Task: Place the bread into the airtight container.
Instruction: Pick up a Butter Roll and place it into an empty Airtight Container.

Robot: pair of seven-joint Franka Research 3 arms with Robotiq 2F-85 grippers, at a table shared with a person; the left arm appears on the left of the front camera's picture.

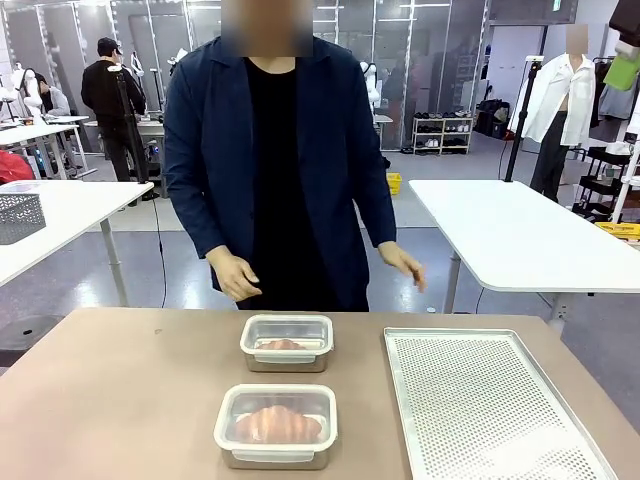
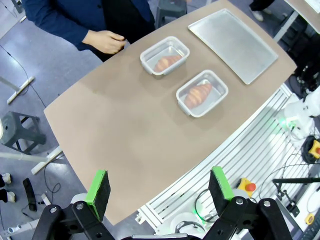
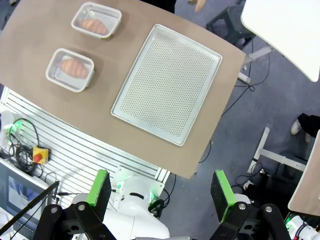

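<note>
Two clear containers sit on the brown table (image 1: 120,400) in the front view, one behind the other near the middle. Near container (image 1: 276,426) has a croissant (image 1: 278,424) inside; far container (image 1: 287,342) at 12 o'clock from it also holds a bread piece (image 1: 280,345). Perforated metal tray (image 1: 490,410) lies at 3 o'clock of both, bare. Person in a dark jacket stands at the far edge, one hand (image 1: 235,274) just above the far container's side, other hand (image 1: 405,266) out toward the tray; neither touches anything.

Left wrist view: left gripper (image 2: 159,192) hangs high over the table's near edge, jaws spread wide, nothing btwn the green pads (image 2: 98,186). Both containers w/ bread lie at approx 12–1 o'clock, tray further at 1 o'clock, person's hand at 11.

Right wrist view: right gripper (image 3: 162,194) released, pads (image 3: 221,191) well apart, holding nothing, high above the robot's side of the table. Tray at 12 o'clock, containers at 10–11 o'clock, each w/ bread in it.
</note>
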